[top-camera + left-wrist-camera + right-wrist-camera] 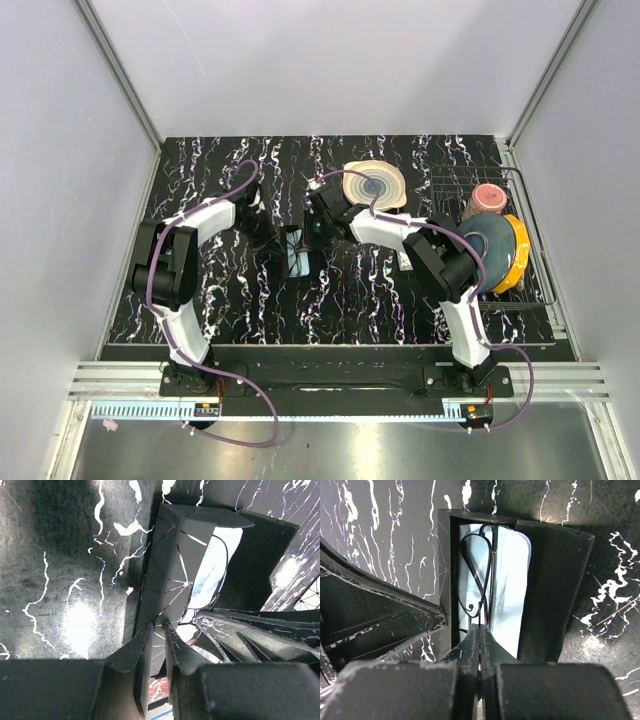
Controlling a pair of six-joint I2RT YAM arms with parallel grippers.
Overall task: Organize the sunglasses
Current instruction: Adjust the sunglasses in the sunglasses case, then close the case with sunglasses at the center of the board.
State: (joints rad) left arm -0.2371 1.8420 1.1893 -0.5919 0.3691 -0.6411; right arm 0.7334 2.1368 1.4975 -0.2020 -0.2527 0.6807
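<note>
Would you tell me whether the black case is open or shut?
Open: the black case shows its pale blue lining between its spread sides.

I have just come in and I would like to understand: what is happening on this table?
The robot is working on an open black case in the middle of the table. Its left hand pinches one wall of the case. Its right hand is shut, with its tips at the thin-framed sunglasses, which lie inside on the pale blue lining.
</note>
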